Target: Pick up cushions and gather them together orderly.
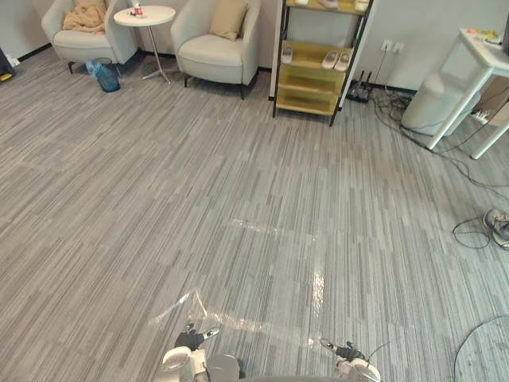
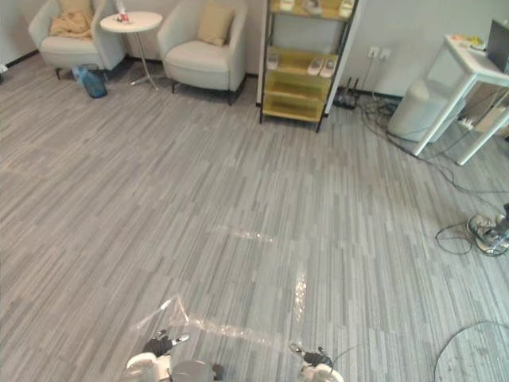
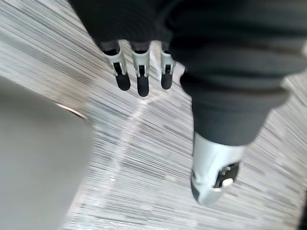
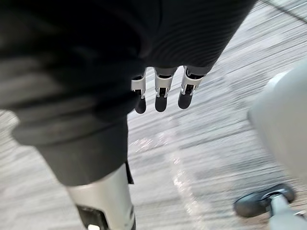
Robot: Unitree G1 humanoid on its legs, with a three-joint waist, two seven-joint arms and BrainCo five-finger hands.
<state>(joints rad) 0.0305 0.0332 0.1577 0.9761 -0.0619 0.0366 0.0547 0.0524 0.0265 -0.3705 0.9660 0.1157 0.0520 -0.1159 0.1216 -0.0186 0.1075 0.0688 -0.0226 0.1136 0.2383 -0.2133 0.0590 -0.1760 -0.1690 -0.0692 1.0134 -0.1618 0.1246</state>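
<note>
Left eye view: squarish tan cushion (image 1: 228, 17), rounded armchair (image 1: 208, 52).

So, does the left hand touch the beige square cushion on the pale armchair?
Apart: left eye view shows the left hand near, the cushion far across the floor.

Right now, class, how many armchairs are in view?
2. The left armchair stands beside the round table; the right armchair, on its other side, holds a tan cushion. None looks hidden.
</note>
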